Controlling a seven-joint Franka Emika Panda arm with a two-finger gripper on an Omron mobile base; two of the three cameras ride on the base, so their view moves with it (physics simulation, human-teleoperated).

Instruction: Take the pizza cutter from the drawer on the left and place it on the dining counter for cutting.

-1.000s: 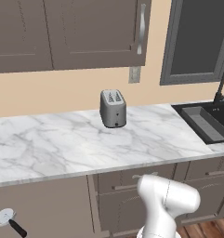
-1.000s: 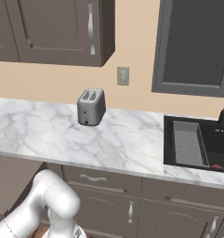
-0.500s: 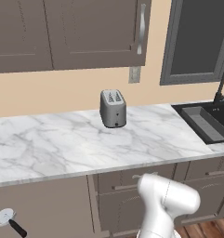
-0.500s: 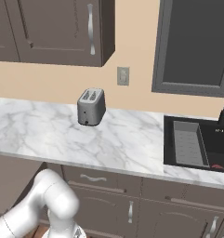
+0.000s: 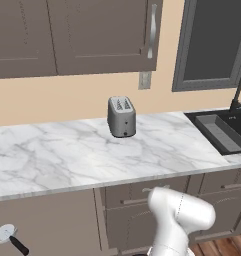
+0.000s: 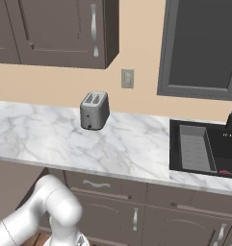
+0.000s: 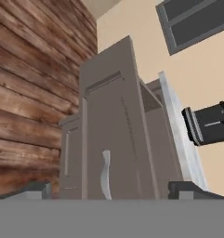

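At the far lower left of the left base view, the pizza cutter (image 5: 10,238) lies in the open grey-brown drawer below the counter (image 5: 67,160), its round pale wheel up and to the left and its black handle slanting down to the right. Above it runs the long marble counter backed by a beige wall, with dark upper cupboards (image 5: 77,35) over it. Near the middle of the counter stands a grey toaster (image 5: 121,116), upright, its two slots on top, and on the wall just above and right of it sits a wall outlet (image 5: 145,80). Under the counter edge, drawer fronts (image 5: 142,192) with silver handles show behind the white arm (image 5: 179,220), which rises from the bottom right. Further right a black sink (image 5: 224,131) is set into the counter beneath a dark window (image 5: 217,42), with a dark faucet (image 5: 238,92) at its back.

In the hand view the camera is rolled: wooden floor boards (image 7: 34,93) fill the left, a grey-brown cabinet (image 7: 113,139) with a curved silver handle (image 7: 105,174) stands in the middle, and a black object (image 7: 208,123) pokes in from the right. The tips of the jaws (image 7: 111,190) sit well apart at the bottom edge, spread wide with nothing between them
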